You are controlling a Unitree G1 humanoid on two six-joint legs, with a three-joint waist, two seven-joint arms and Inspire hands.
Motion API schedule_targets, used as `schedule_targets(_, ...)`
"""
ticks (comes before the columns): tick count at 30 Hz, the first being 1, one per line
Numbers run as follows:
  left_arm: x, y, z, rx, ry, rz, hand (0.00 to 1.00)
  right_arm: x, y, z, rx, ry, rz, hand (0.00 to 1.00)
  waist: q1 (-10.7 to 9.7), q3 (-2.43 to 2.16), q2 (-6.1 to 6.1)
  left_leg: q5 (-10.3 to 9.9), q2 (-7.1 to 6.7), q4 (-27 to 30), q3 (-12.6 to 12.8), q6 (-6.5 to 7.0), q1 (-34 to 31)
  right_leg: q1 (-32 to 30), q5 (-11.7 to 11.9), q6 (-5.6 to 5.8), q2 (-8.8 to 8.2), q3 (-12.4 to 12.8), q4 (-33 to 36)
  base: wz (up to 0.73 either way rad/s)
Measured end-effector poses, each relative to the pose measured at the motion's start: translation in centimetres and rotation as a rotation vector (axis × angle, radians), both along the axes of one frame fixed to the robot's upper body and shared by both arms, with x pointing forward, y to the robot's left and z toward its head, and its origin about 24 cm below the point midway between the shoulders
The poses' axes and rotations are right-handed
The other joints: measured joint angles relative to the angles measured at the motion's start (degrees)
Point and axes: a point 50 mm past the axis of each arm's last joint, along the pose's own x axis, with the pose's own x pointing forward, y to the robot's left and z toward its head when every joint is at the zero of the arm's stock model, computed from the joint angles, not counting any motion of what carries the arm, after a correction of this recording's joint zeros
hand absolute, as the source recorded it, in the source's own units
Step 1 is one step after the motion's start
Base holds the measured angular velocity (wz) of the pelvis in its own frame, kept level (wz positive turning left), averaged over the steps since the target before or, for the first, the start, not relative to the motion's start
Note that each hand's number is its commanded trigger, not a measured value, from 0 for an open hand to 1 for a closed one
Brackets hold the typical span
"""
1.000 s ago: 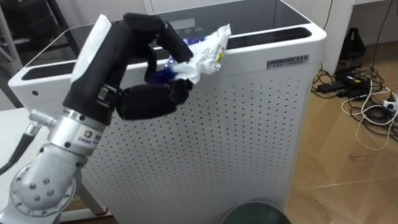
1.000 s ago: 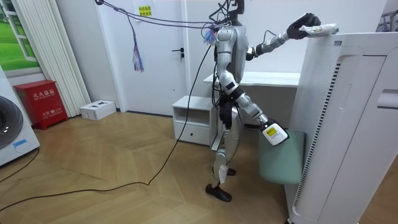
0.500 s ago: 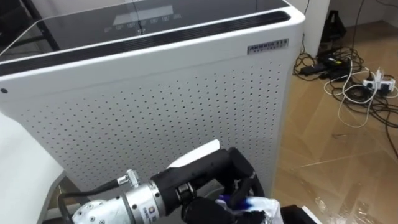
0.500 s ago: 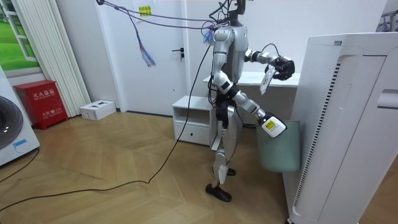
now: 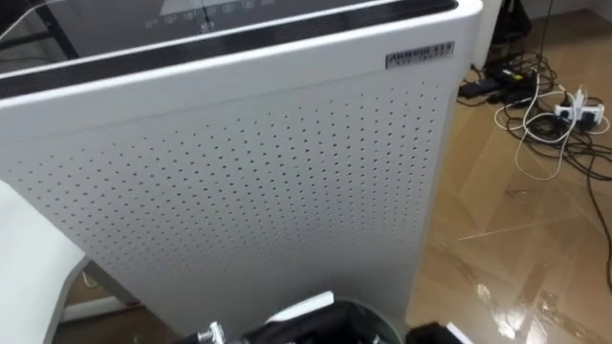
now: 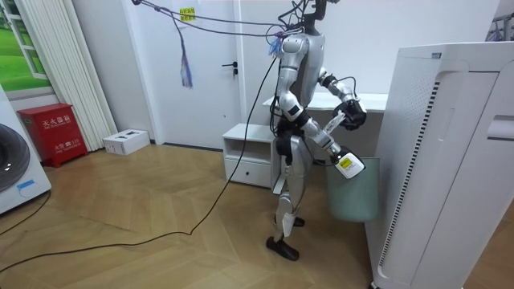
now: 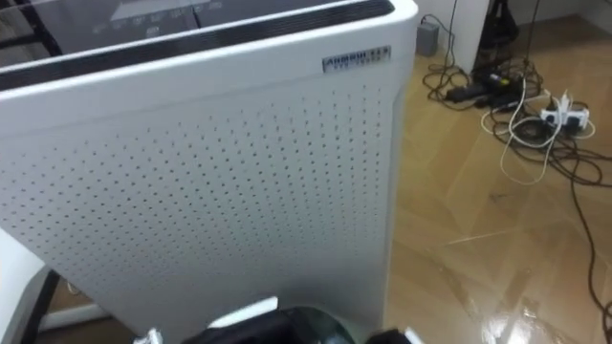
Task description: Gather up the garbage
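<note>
Garbage: not made out for sure, probably in the left hand (image 6: 354, 111), above the bin (image 6: 353, 197) beside the white appliance (image 5: 239, 162). Cannot tell whether closed or open. Likely light, soft, crinkly; best pinched at a bunched fold.

The tall white box-shaped appliance (image 5: 258, 182) has a matt plastic front, smooth but pierced with rows of small holes. Its dark top panel (image 5: 191, 19) is glossy and reflective. The light-brown wooden floor (image 5: 535, 239) is smooth and shiny, with patches of glare. The pale green bin (image 6: 354, 191) looks like matt plastic.
</note>
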Motion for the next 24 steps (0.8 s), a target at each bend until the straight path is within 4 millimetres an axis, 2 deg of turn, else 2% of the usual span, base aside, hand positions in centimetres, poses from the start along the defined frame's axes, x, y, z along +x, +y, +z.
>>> schedule_targets(6,-0.5,0.4,-1.5,0.036,0.048,0.019,1.00,0.3,0.0,0.2,0.004,-0.011,0.007,1.00,-0.05,-0.04,-0.55,0.03,0.02,0.73,0.26,0.06,-1.77,-1.54,0.04,-0.06,-0.12,-0.16,0.34,0.01)
schedule_targets(12,-0.4,0.9,-3.5,0.155,0.054,0.041,1.00,0.5,0.1,0.4,0.032,-0.022,-0.007,1.00,0.06,-0.18,-0.90,0.10,0.16,1.50,0.53,0.14,-3.63,-3.60,0.13,-0.22,-0.15,-0.19,1.24,-0.03)
schedule_targets(24,0.3,1.5,-4.0,0.246,0.001,0.073,1.00,0.6,0.1,0.6,0.048,-0.031,0.005,1.00,0.19,-0.22,-0.86,0.10,0.32,2.28,0.23,0.14,-4.87,-4.34,0.33,-0.50,-0.05,-0.48,1.27,0.01)
